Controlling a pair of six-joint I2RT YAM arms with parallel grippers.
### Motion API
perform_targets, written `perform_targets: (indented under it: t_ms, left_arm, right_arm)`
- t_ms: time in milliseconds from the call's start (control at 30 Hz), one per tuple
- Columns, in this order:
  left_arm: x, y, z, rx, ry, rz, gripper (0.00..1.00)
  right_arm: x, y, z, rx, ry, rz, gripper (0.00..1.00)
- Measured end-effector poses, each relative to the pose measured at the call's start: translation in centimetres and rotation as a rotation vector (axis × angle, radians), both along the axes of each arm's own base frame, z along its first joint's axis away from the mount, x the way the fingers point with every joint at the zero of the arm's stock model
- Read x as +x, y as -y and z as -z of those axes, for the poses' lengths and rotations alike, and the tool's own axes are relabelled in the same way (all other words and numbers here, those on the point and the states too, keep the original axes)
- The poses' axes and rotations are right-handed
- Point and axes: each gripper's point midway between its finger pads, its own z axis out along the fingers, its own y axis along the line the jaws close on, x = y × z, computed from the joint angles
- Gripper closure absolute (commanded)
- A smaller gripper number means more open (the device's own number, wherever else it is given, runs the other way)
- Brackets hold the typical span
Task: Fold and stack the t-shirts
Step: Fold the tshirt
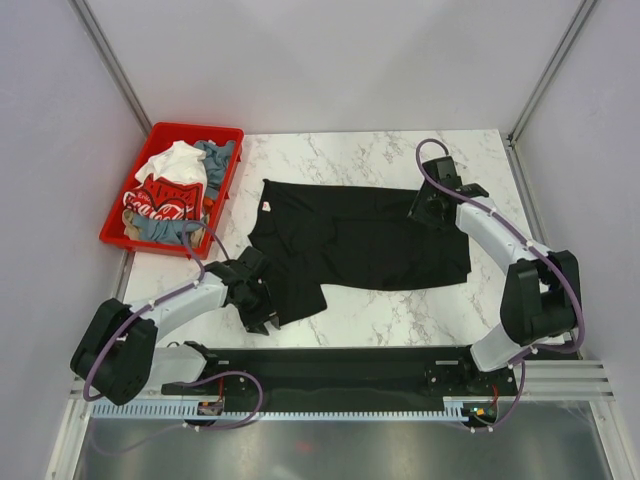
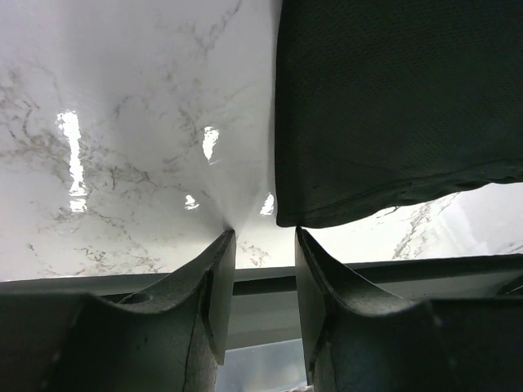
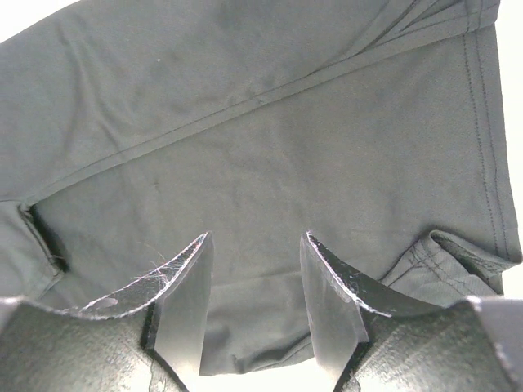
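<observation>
Parted and holding nothing, the left jaws sit just off the near-left corner of the black t-shirt [image 1: 370,240], which lies spread across the marble surface [image 1: 340,155], the right jaws over its far-right corner, other t-shirts [image 1: 175,185] heaped in the red bin [image 1: 200,127].

This is a robot lab cell. Plain pale walls [image 1: 300,60] set in aluminium posts [image 1: 112,62] box in a marble-look bench [image 1: 380,150]. A left arm [image 1: 170,305] and a right arm [image 1: 500,240] are bolted to a black base plate [image 1: 340,362] at its near edge. Beside the plate runs a slotted cable duct [image 1: 330,410]. A red plastic bin [image 1: 162,130] holds t-shirts [image 1: 172,185].
</observation>
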Motion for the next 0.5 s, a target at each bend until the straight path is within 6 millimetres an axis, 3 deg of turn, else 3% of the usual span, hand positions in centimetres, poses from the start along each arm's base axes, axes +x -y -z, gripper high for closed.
perform_targets:
  t_ms: [267, 500]
  left_arm:
    - [0.0, 0.1, 0.1, -0.001, -0.004, 0.004, 0.57]
    - [0.6, 0.6, -1.5, -0.049, 0.075, 0.007, 0.57]
  right_arm:
    - [-1.5, 0.4, -0.4, 0.021, -0.004, 0.025, 0.46]
    - [-5.6, 2.7, 0.9, 0.033, -0.073, 0.105, 0.45]
